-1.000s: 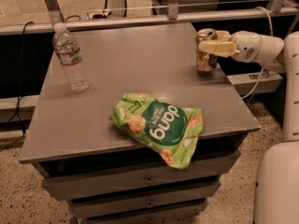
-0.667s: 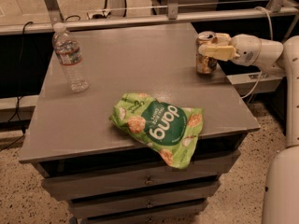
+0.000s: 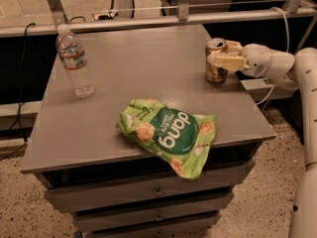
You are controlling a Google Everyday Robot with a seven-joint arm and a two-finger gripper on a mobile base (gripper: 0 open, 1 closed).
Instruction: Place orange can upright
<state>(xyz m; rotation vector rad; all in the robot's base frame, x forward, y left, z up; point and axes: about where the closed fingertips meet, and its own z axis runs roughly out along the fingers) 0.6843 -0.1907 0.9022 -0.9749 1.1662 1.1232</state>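
The orange can [image 3: 215, 72] stands upright on the grey table [image 3: 138, 68] near its right edge, silver top up. My gripper [image 3: 221, 54] reaches in from the right at the can's upper half. One pale finger [image 3: 227, 61] lies across the can's front and the other sits behind it, and the gripper is opening around the can. The can's base is on or just above the tabletop.
A clear plastic water bottle [image 3: 74, 59] stands upright at the table's left. A green snack bag [image 3: 171, 133] lies at the front, hanging over the edge. Drawers sit under the tabletop. A rail [image 3: 148, 21] runs behind the table.
The gripper and the can have sunk slightly toward the tabletop. The bottle and the bag have not moved.
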